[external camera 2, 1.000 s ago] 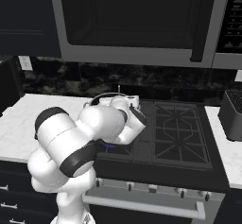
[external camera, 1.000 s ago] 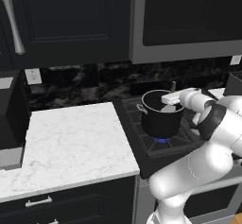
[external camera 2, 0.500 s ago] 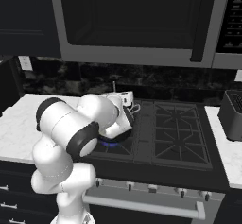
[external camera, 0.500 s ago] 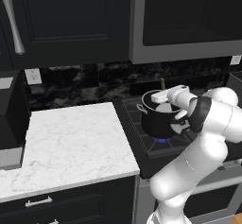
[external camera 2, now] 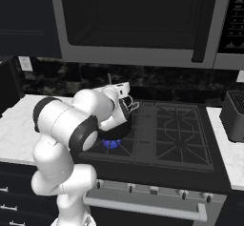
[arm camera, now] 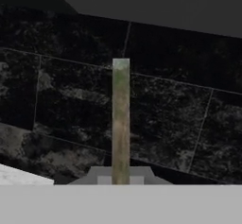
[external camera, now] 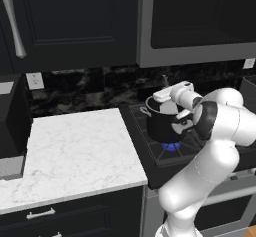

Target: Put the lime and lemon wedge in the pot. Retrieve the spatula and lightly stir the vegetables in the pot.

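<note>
The black pot (external camera: 161, 123) stands on the front left burner of the stove, over a blue flame (external camera: 171, 146). My gripper (external camera: 165, 96) hovers at the pot's rim, shut on the spatula, whose thin handle (external camera: 164, 79) rises straight up from the hand. The same handle (arm camera: 120, 119) crosses the hand view as an upright stick against the dark tiled backsplash, with the gripper (arm camera: 120, 178) at its base. From the right, the arm covers most of the pot (external camera 2: 125, 121), and the gripper (external camera 2: 113, 88) sits above it. The spatula blade, the lime and the lemon wedge are hidden.
A white marble counter (external camera: 75, 151) lies left of the stove (external camera 2: 176, 134). A microwave (external camera 2: 138, 25) hangs low above the burners. A dark toaster (external camera 2: 233, 115) stands on the counter at the right, and a dark box (external camera: 10, 126) at the far left.
The hand has risen a little and shifted left over the pot with the spatula in its grip, while the arm's elbow swung outward. The pot has shifted slightly back and to the left.
</note>
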### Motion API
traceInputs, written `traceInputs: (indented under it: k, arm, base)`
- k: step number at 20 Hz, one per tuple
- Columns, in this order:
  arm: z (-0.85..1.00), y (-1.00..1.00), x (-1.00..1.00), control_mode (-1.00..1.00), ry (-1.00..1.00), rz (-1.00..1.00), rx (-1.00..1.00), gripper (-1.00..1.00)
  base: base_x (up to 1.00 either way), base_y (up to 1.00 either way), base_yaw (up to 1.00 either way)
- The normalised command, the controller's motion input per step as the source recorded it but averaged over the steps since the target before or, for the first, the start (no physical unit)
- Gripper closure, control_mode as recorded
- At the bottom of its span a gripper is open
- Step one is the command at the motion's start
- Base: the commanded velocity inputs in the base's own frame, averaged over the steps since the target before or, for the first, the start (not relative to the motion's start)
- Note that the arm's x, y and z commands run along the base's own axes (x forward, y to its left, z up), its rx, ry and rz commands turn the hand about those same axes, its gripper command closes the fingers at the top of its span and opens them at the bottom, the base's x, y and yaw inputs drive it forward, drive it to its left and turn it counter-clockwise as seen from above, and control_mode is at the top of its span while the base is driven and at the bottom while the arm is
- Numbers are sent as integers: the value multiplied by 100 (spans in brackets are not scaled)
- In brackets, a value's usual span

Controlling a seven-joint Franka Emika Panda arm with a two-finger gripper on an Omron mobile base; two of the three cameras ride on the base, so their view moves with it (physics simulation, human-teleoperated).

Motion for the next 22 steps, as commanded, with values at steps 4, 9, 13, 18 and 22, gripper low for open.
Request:
traceInputs:
  k: [4,9,13,18,22]
  arm:
    - [-16,-36,-16,-100,-19,9,0,100]
    - [-68,-68,-27,-100,0,0,0,100]
    - [-72,-79,-62,-100,1,0,0,100]
    - [-30,-68,-89,-100,0,0,0,100]
    - [4,-9,-12,-100,0,0,0,100]
  base:
    - [0,0,0]
    - [0,0,0]
    - [0,0,0]
    - [0,0,0]
    - [0,0,0]
